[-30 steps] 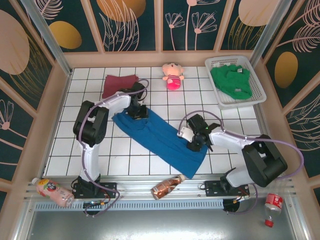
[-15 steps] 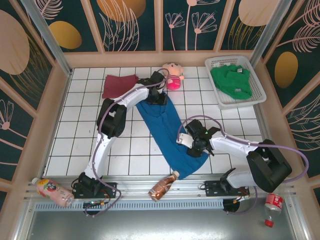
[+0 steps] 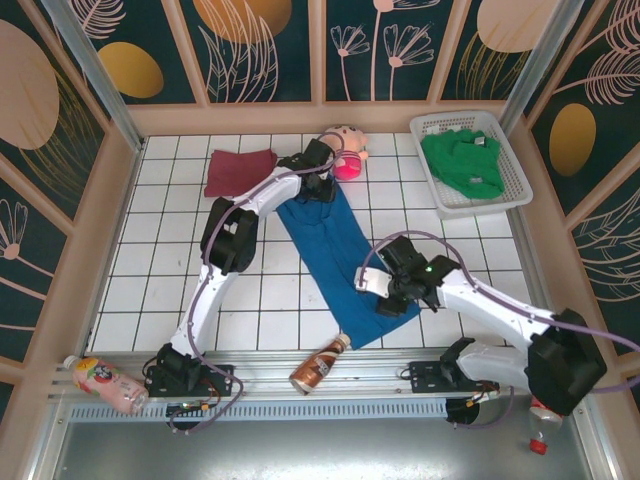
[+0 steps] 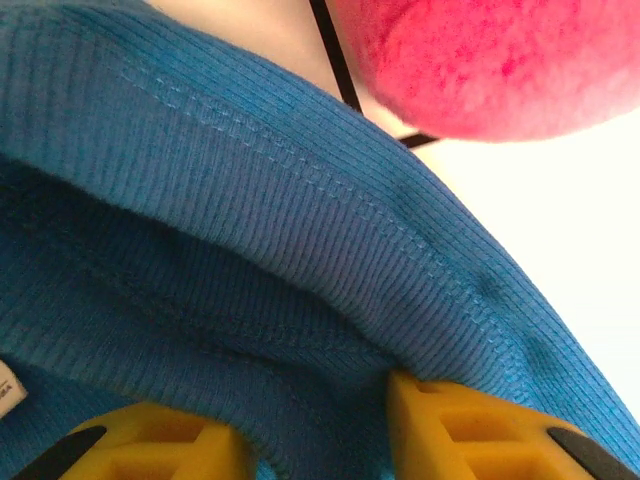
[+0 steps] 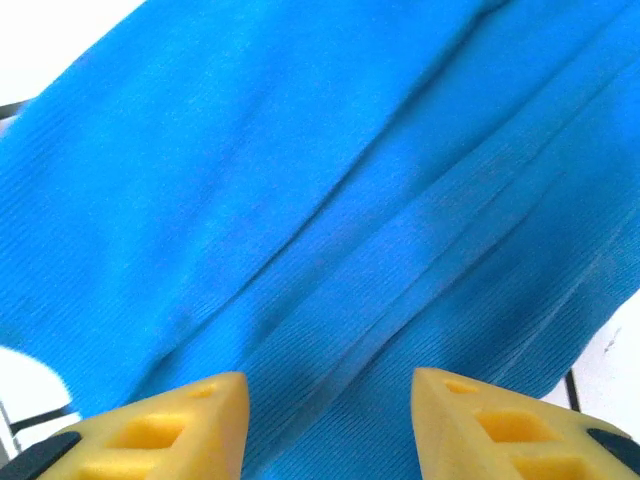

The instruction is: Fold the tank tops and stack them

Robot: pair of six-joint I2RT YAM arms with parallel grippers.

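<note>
The bright blue tank top (image 3: 335,245) lies stretched out in a long strip from the back middle of the table toward the front right. My left gripper (image 3: 318,190) is at its far end beside the pink doll (image 3: 347,152). In the left wrist view this gripper (image 4: 320,425) is part open, with bunched folds of blue cloth (image 4: 250,230) around and between its fingers. My right gripper (image 3: 386,290) hovers over the near part, open, with flat blue cloth (image 5: 320,200) showing between its yellow fingers (image 5: 170,425). The maroon tank top (image 3: 240,170) lies folded at the back left. The green tank top (image 3: 462,160) lies in the white basket (image 3: 455,121).
A brown bottle (image 3: 315,368) lies at the table's front edge near the blue top's near end. A pink-labelled bottle (image 3: 100,383) lies at the front left and another bottle (image 3: 545,410) at the front right. Low walls ring the tiled table.
My left gripper swung the blue top's far end from the left to beside the doll, turning the top lengthwise. My right gripper's jaws have spread and let go of the near part.
</note>
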